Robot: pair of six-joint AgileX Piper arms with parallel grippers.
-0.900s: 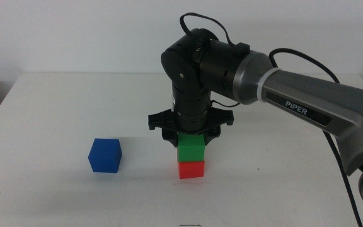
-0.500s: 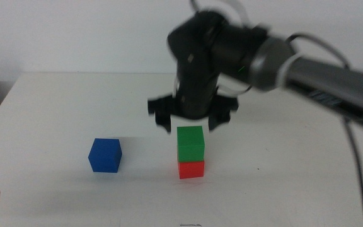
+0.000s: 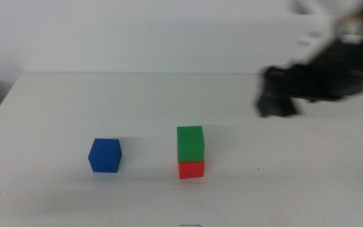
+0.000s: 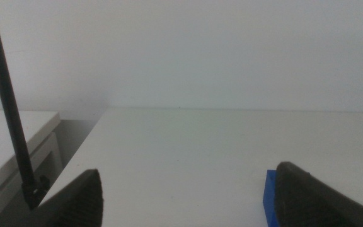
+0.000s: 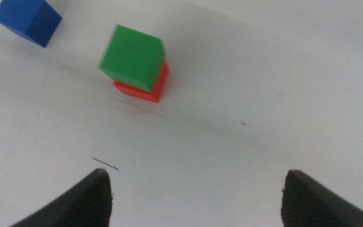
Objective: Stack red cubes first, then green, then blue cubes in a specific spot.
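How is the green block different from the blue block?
The green cube sits on top of the red cube; the blue cube rests alone on the table. Green is raised, blue is lower and off to the side. Both look the same size and shape.

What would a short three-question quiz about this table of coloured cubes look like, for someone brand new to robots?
1. True or false: the green cube sits on top of the red cube.
2. Which cube stands alone on the table? A) red B) green C) blue
3. Fill in: the right end effector is open and holds ____.

Key
1. True.
2. C: the blue cube stands apart, to the picture's left of the stack in the middle view.
3. Nothing: it is blurred up at the picture's right, away from the stack. The left end effector waits open near the blue cube.
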